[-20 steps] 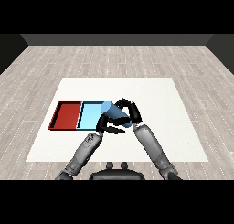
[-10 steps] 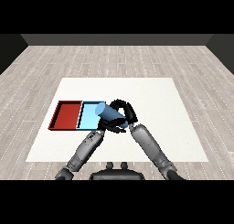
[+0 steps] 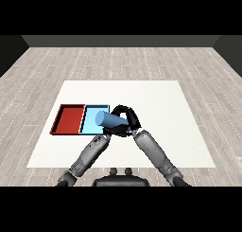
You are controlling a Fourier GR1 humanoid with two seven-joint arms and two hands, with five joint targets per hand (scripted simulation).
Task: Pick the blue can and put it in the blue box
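Blue can [image 3: 106, 119] tilted in right hand [image 3: 126, 118] fingers; over blue tray [image 3: 90, 118].

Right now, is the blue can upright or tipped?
Tipped: the blue can lies sideways in the right hand, its round end facing left over the light blue tray.

two grey forearms, rounded n tube-like w/ a slightly shiny finish n darker bands at the joints. each ends in a black hand: right hand [image 3: 128, 116], left hand [image 3: 115, 130] mostly hidden.
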